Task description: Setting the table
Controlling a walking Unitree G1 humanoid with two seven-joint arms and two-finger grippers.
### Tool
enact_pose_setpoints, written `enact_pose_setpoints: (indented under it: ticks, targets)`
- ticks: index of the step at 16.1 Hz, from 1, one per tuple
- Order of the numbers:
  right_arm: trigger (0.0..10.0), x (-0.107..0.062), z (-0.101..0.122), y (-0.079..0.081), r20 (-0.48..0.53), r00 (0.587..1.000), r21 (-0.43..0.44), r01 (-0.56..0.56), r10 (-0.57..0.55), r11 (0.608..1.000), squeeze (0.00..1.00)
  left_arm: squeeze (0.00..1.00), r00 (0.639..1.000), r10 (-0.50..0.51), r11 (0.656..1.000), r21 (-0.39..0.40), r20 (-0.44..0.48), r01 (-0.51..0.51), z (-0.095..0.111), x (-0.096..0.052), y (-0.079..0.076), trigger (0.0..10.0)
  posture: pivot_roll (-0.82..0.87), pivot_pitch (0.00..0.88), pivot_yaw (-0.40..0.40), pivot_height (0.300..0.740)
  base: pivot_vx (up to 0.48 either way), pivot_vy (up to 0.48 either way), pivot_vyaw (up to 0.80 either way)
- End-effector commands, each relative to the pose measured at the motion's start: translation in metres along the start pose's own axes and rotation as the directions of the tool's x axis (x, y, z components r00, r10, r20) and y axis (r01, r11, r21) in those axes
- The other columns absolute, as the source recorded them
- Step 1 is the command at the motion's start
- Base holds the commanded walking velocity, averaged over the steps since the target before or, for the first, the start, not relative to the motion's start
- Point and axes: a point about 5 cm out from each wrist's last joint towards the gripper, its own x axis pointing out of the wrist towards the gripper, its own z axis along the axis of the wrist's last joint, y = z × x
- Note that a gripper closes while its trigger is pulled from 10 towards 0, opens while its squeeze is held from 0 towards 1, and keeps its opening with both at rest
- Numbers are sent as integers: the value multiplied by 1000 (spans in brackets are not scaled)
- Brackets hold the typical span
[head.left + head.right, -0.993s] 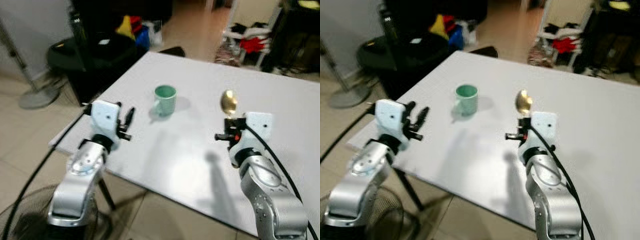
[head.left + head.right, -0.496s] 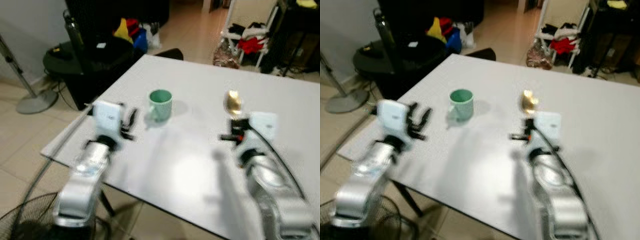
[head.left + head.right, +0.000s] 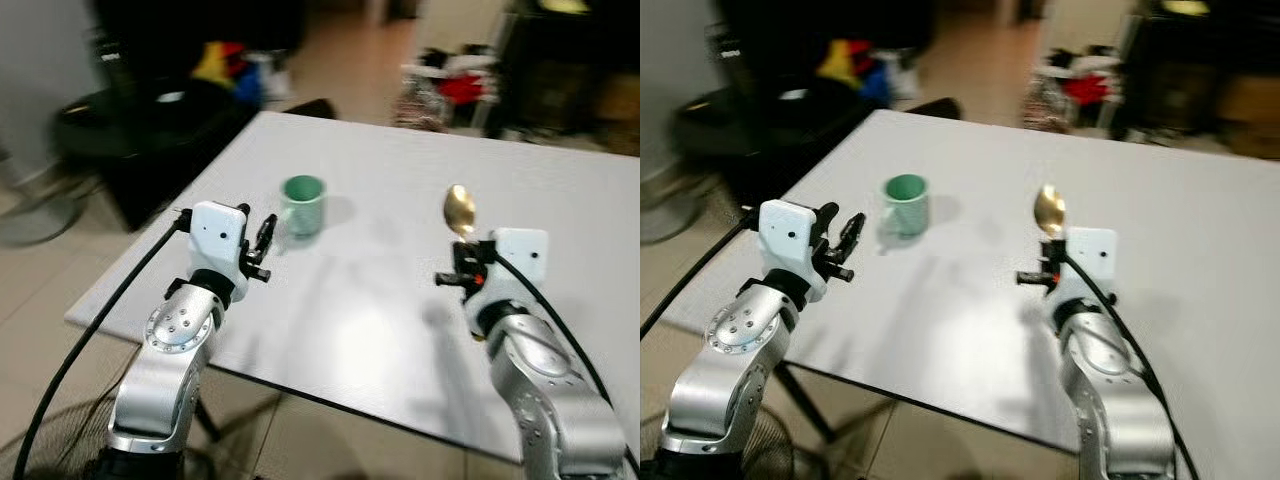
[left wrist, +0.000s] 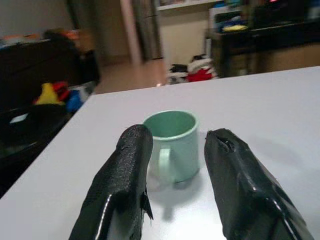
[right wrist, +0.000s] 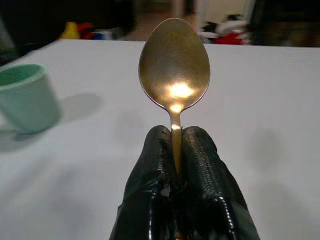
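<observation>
A mint-green mug (image 3: pixel 301 205) stands upright on the white table (image 3: pixel 400 170), its handle facing me. My left gripper (image 3: pixel 265 240) hovers open just short of the mug, and in the left wrist view the mug (image 4: pixel 172 144) sits framed between the two black fingers (image 4: pixel 122 185). My right gripper (image 3: pixel 463 262) is shut on the handle of a gold spoon (image 3: pixel 459 210), bowl pointing up and away, to the right of the mug. In the right wrist view the spoon (image 5: pixel 174 67) rises from the pinched fingertips (image 5: pixel 159 165), with the mug (image 5: pixel 22 97) off to one side.
The table's near edge runs diagonally below my arms, with tiled floor (image 3: pixel 50 290) beneath. A dark cabinet with coloured items (image 3: pixel 190 90) stands beyond the table's far left corner. Clothes and clutter (image 3: pixel 450 85) lie on the floor behind the table.
The camera has shifted and the view has turned a little, so the background sits differently. My left gripper is slightly closer to the mug. The right gripper still holds the spoon upright.
</observation>
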Motion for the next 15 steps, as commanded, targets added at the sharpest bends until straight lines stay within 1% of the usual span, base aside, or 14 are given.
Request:
enact_pose_setpoints:
  ticks: [1, 7, 9, 10, 11, 15]
  targets:
    - [10000, 0, 2, 6, 2, 1000, 14, -22, 22, 1000, 0, 0, 1000, 7, 1000, 16, 1, -7, 1, 1, 5, 10000, 16, 0, 54, 740, 0, 349, -594]
    - [10000, 0, 1, 7, 2, 1000, 21, -18, 18, 1000, 0, 0, 1000, -2, 1000, 22, 0, 2, 1, 1, 7, 10000, 14, 0, 64, 740, 0, 369, 0]
    - [10000, 0, 1, 7, -1, 1000, 23, -14, 14, 1000, 0, 0, 1000, -13, 999, 52, 2, 13, 2, 2, 6, 10000, 12, 0, 67, 740, 0, 0, 0]
    - [10000, 0, 0, 7, -9, 1000, 21, -10, 10, 1000, 0, 0, 1000, -16, 997, 70, 4, 15, 2, 3, 6, 10000, 11, 0, 69, 740, 0, -480, 0]
    - [10000, 0, 0, 6, -13, 1000, 21, -8, 8, 1000, 0, 0, 1000, -12, 997, 72, 1, 12, 2, 3, 6, 10000, 10, 0, 71, 740, 0, -480, 0]
    - [10000, 3, -2, 4, -45, 999, 2, 4, -4, 1000, 0, 0, 1000, -27, 998, 56, -4, 27, 1, 4, 4, 10000, 7, 0, 79, 740, 0, 0, 0]
